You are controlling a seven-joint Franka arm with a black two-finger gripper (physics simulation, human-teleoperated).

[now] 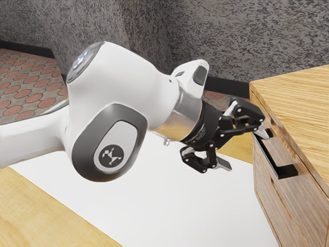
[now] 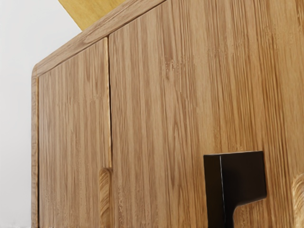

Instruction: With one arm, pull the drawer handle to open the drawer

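The drawer (image 1: 304, 193) is the top front of a light oak-grain cabinet (image 1: 298, 98) standing at the exterior view's right; as far as I can read it, the front sits flush with the cabinet face. Its handle (image 1: 278, 157) is a black, square-section bar mounted lengthwise on the front. In the wrist view, one squared end of the handle (image 2: 235, 183) stands proud of the wood grain of the drawer (image 2: 190, 95), with a narrow seam separating this front from the neighbouring panel (image 2: 71, 142). The cabinet rests by a white table surface (image 1: 154, 200) edged in wood (image 1: 41, 216); a floor of red oval tiles (image 1: 25, 77) and a grey speckled wall (image 1: 247, 31) lie beyond. Nothing lies between the hand and the handle. The gripper (image 1: 242, 149) is just beside the handle's far end with its jaws spread wide and nothing held. The upper fingertip (image 1: 261, 132) is at the handle's end; I cannot tell whether it makes contact. The lower finger (image 1: 222, 164) hangs over the white surface.
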